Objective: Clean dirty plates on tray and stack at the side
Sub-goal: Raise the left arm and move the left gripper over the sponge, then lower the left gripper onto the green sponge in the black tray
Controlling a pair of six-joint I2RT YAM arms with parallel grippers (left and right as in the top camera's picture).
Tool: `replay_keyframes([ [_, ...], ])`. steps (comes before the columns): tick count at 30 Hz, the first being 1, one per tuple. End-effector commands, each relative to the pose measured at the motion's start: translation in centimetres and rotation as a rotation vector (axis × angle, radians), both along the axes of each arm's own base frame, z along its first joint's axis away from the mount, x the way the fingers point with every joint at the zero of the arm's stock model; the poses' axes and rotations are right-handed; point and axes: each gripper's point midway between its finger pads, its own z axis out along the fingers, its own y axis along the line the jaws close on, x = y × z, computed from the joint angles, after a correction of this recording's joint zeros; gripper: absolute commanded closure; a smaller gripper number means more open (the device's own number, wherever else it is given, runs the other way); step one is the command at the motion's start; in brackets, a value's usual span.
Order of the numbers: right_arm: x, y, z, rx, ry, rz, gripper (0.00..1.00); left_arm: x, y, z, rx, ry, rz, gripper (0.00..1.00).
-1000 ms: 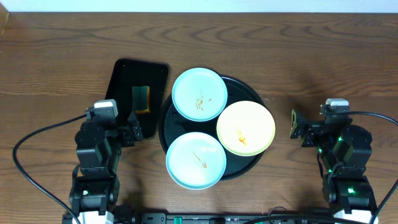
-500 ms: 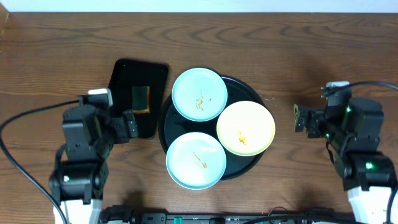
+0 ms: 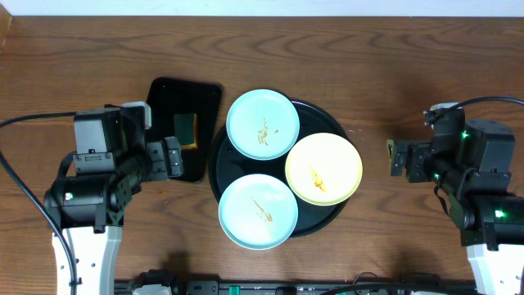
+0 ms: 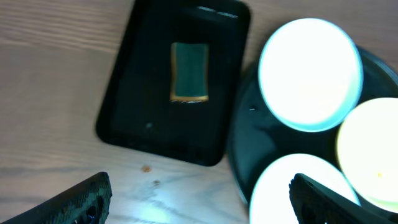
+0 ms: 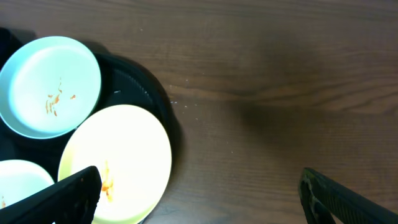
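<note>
The round black tray [image 3: 318, 119] holds three plates, each with orange-brown smears. One mint-blue plate [image 3: 262, 123] is at the far left, one yellow plate [image 3: 323, 168] at the right, and a second mint-blue plate [image 3: 258, 211] is nearest. My left gripper [image 3: 173, 157] is open and empty left of the tray, above the smaller black tray. In the left wrist view [image 4: 199, 205] its fingers span the table and the near plate [image 4: 292, 193]. My right gripper [image 3: 395, 158] is open and empty right of the tray. In the right wrist view [image 5: 202, 202] it is beside the yellow plate [image 5: 118, 162].
A smaller rectangular black tray [image 3: 164, 106] lies left of the round tray and holds a green sponge [image 3: 186, 131]. It also shows in the left wrist view [image 4: 143, 118] with the sponge [image 4: 189, 71]. Bare wooden table lies right of the round tray. Cables trail behind both arms.
Both arms have risen and spread outward, the left body to the left and the right body to the right. The grippers stay open. The plates have not moved.
</note>
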Motion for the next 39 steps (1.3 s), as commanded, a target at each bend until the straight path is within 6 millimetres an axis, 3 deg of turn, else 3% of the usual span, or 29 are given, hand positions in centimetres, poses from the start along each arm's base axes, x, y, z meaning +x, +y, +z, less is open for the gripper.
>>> replay_keyframes([
  [1, 0.1, 0.6, 1.0, 0.015, -0.025, 0.025, 0.01, 0.8, -1.8, 1.5, -0.079, -0.060, -0.065, 0.08],
  [7, -0.1, 0.7, 0.8, 0.019, -0.012, 0.028, 0.01, 3.3, -1.8, 3.5, -0.073, -0.178, -0.073, 0.08],
  [16, -0.2, 0.7, 0.7, 0.019, -0.009, 0.028, 0.02, 8.2, 2.6, 3.5, 0.097, -0.069, 0.096, 0.08],
  [24, -0.3, 0.7, 0.6, 0.019, 0.002, 0.028, 0.02, 9.1, 2.1, 0.2, 0.071, 0.135, 0.072, 0.08],
  [31, -0.1, 0.7, 0.0, 0.019, 0.026, 0.027, 0.02, 13.1, 2.2, -0.8, 0.070, 0.068, 0.066, 0.08],
  [34, 0.0, 0.7, -0.3, 0.020, 0.036, 0.027, 0.02, 14.4, 2.3, -2.6, 0.074, 0.089, 0.064, 0.08],
  [39, -0.1, 0.7, -0.4, 0.020, 0.040, 0.027, 0.02, 15.4, 2.4, -7.3, 0.075, 0.200, 0.053, 0.09],
])
